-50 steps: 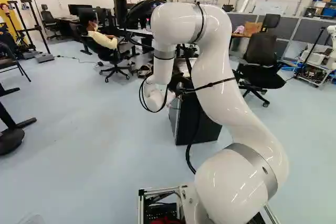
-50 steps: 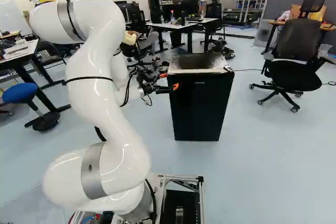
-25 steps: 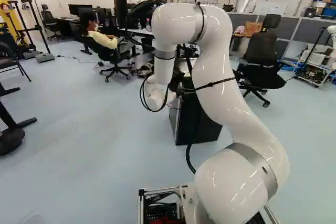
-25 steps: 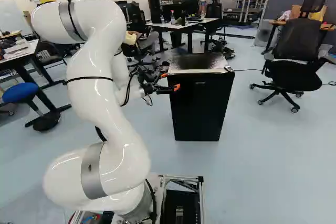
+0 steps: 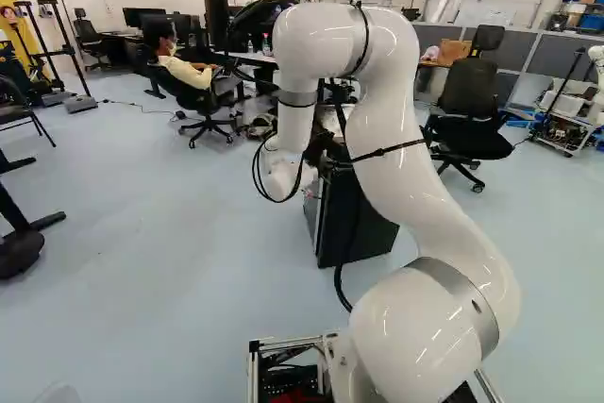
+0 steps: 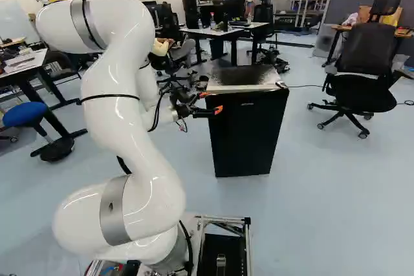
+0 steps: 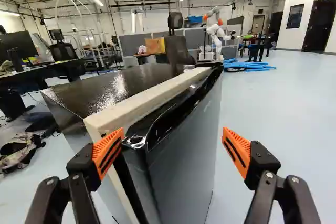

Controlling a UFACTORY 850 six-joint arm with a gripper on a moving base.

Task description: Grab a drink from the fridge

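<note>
Left: my gripper is positioned at the near left top corner of the fridge, fingers spread, nothing grasped. Its left orange pad is beside that corner; contact cannot be confirmed. Centre: the door lies between my fingers and appears slightly open. No drink is visible; presumed location, inside the fridge. Right: my other orange pad stands apart from the door front. Status, as judged: approach complete, door opening under way. Remaining: pull the door further open, locate the drink, grasp it, withdraw it.
</note>
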